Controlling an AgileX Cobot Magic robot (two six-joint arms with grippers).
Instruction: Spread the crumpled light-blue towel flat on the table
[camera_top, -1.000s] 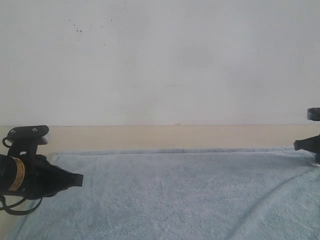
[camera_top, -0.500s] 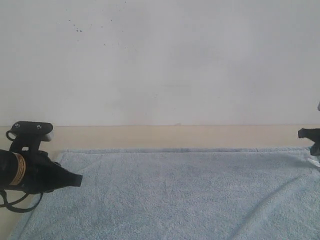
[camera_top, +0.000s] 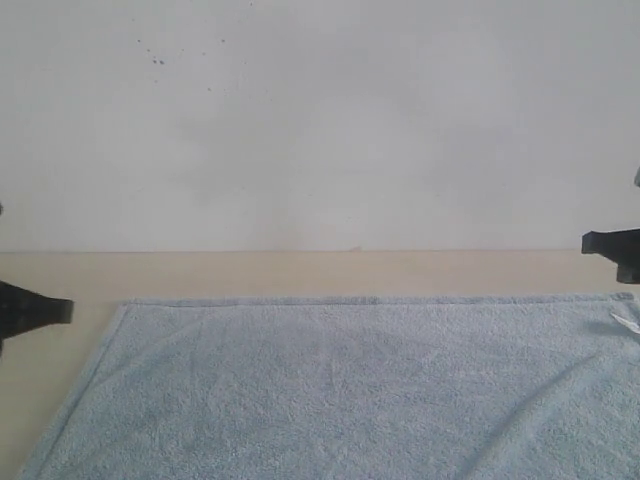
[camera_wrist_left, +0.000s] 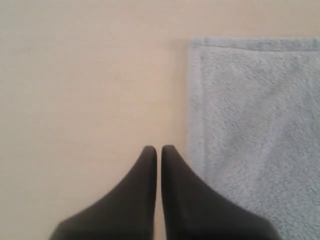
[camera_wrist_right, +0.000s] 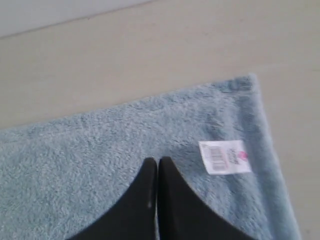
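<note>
The light-blue towel (camera_top: 340, 385) lies spread flat on the beige table (camera_top: 300, 272), its far hem straight. A corner of the towel (camera_wrist_left: 250, 110) shows in the left wrist view. My left gripper (camera_wrist_left: 158, 148) is shut and empty, hovering over bare table (camera_wrist_left: 75, 90) just off the towel's side hem; in the exterior view the left gripper (camera_top: 60, 310) pokes in at the left edge. My right gripper (camera_wrist_right: 157, 161) is shut with nothing in it, above the towel (camera_wrist_right: 100, 150) near its corner and white tag (camera_wrist_right: 224, 156). The right gripper (camera_top: 592, 242) enters at the right edge.
A white speckled wall (camera_top: 320, 120) rises behind the table. A strip of bare table runs between the wall and the towel's far hem, and more bare table (camera_wrist_right: 150, 50) lies beyond the tagged corner.
The left arm has pulled back to the left, off the towel, until only its tip shows. The right gripper shifted slightly at the right edge. The towel's far corners now lie flat.
</note>
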